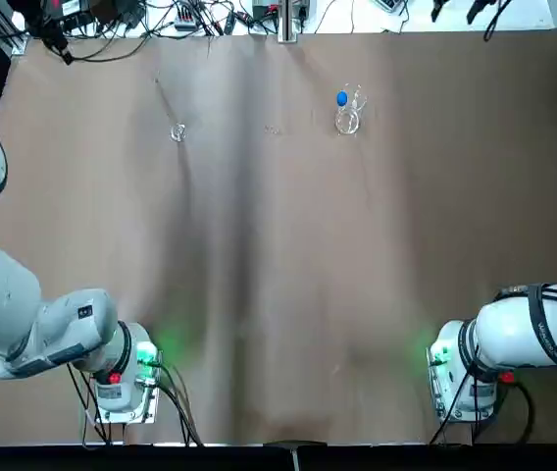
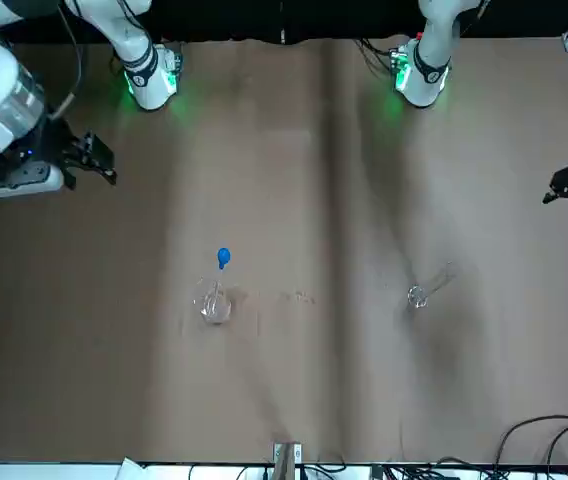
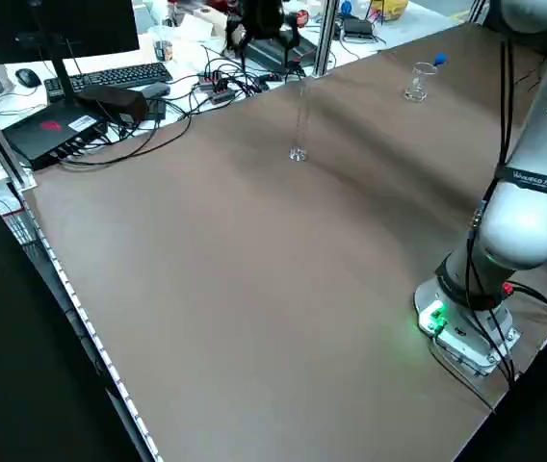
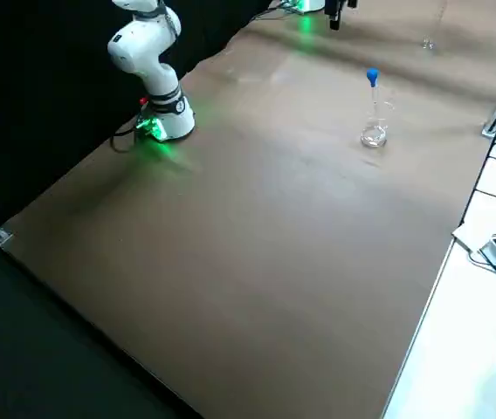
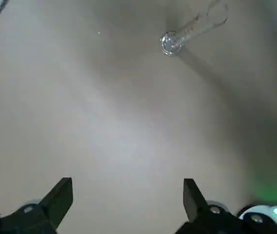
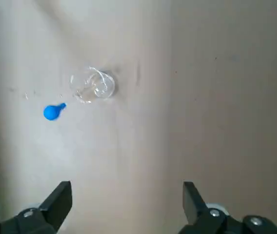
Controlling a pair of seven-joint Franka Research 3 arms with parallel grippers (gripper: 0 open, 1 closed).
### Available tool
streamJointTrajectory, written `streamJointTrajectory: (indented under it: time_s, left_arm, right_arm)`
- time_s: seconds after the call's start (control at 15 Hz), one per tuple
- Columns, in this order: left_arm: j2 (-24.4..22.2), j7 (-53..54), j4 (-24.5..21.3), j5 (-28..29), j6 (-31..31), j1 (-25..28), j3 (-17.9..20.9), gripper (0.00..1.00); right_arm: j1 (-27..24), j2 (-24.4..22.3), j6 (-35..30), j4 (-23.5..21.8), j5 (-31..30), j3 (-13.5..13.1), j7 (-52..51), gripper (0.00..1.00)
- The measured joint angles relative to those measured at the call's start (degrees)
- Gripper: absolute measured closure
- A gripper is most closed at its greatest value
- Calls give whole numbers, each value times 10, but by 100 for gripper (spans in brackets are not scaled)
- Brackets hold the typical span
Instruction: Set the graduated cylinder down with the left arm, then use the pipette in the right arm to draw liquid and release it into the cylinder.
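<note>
Wide bare table (image 1: 278,275) lies between 2 glass obstacles, the beaker (image 1: 348,119) and cylinder (image 1: 178,131).

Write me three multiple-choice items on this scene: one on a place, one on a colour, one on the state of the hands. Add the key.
1. Where does the pipette stand?
A) In the graduated cylinder
B) In the beaker
C) In the left hand

2. What colour is the pipette's bulb?
A) Red
B) Yellow
C) Blue

3. How are the two hands?
A) Both open and holding nothing
B) Both shut
C) Only the right one holds something

Key:
1. B: the pipette rises out of the beaker, apart from the graduated cylinder.
2. C: the bulb shows bright blue.
3. A: the left hand and the right hand each show fingers wide apart with nothing between them.
</note>
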Motion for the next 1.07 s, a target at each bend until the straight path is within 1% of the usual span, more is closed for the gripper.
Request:
streamJointTrajectory:
  time_s: [0.13, 0.33, 0.47, 0.6, 0.73, 0.87, 0.93, 1.07]
  left_arm:
    - [30, 98, -1, -31, 10, 42, 0, 0]
    - [90, 246, -5, -106, 37, 115, 0, 0]
    - [136, 314, -5, -160, 61, 143, -1, 0]
    - [177, 351, -1, -194, 82, 148, -2, 0]
    - [203, 417, 15, -222, 88, 147, -8, 0]
    - [216, 497, 23, -278, 87, 147, -10, 0]
    - [232, 587, 22, -340, 87, 147, -10, 0]
    - [258, 644, 22, -383, 86, 146, -10, 0]
  right_arm:
    - [22, 14, 26, -2, 0, 0, 55, 0]
    - [48, 44, 72, -3, 0, 0, 150, 0]
    - [65, 68, 106, -3, 0, 0, 211, 0]
    - [88, 92, 126, -3, -9, 0, 265, 0]
    - [116, 117, 129, -4, -62, 0, 328, 1]
    - [146, 141, 135, -4, -107, 0, 382, 2]
    - [162, 162, 157, -4, -121, 0, 415, 7]
    - [165, 180, 187, -4, -123, 0, 438, 7]
